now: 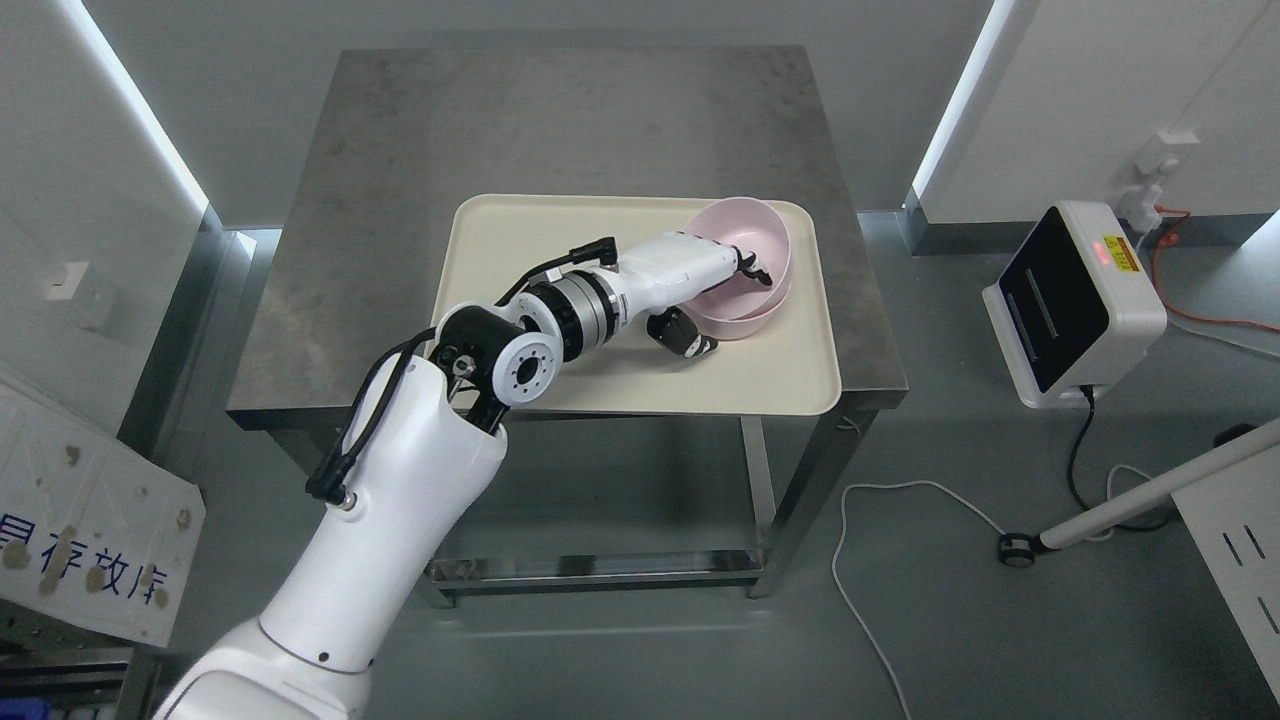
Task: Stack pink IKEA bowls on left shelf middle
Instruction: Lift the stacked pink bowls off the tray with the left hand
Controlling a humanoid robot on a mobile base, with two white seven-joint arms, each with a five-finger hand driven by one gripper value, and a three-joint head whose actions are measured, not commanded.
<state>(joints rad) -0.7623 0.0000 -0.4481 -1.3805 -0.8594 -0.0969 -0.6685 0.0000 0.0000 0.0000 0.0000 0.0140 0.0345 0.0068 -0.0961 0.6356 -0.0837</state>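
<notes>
At the far left a white board (90, 530) with printed characters leans in, cut off by the picture's edge, and bare grey floor lies between it and the metal table (400, 200). The left arm (400, 480) rises from the lower left corner, crosses the table's near edge and reaches over a cream tray (520, 250), which sits toward the table's front right part; its near rim lies close to the table's front edge, while the table's back and left stretches are bare steel. The tray's left half is open surface. The left hand (715, 290) is at the pink bowls (760, 240), two of them nested and tilted at the tray's back right corner, near its right rim. The fingers (752, 265) reach over the near rim into the upper bowl, and the thumb (685, 335) curls below, outside the lower bowl, so the hand pinches the bowls' near wall. The palm hides part of that wall, so the exact contact is hard to make out. Right of the table, a white cable (870, 560) trails across open floor, and a white box with a black face (1075, 300) stands well apart.
</notes>
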